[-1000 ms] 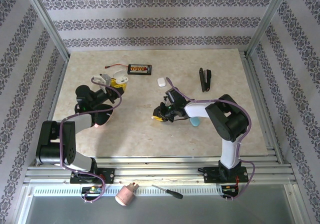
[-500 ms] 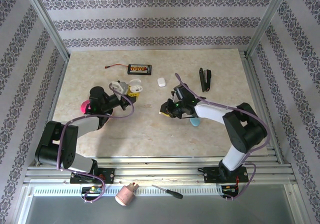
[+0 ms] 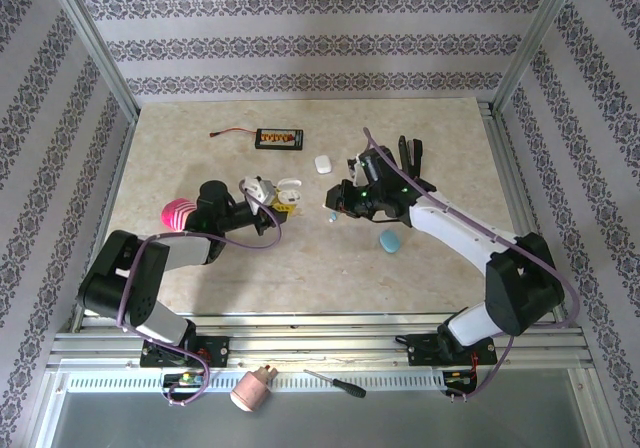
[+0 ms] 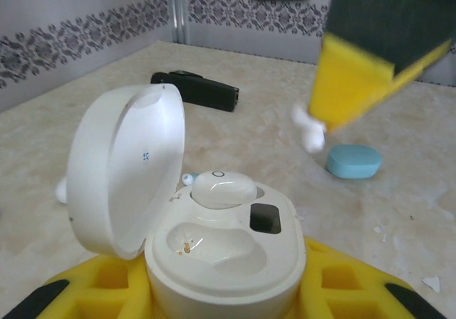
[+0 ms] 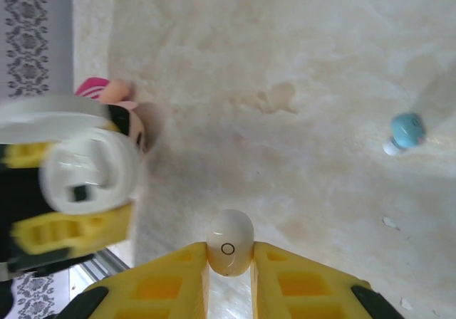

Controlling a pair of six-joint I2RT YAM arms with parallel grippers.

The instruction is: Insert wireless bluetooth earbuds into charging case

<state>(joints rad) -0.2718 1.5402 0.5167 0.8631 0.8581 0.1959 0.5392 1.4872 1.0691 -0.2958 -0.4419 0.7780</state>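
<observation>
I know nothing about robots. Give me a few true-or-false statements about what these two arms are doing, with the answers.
1. The white case in the left gripper has its lid open. True.
2. Both hollows of that case are filled. False: one seated earbud sits in it, and the other hollow is empty.
3. The right gripper pinches a white earbud. True.
4. The right gripper also holds the blue case. False: it lies closed on the table.
5. A pale blue earbud lies loose on the table. True.
</observation>
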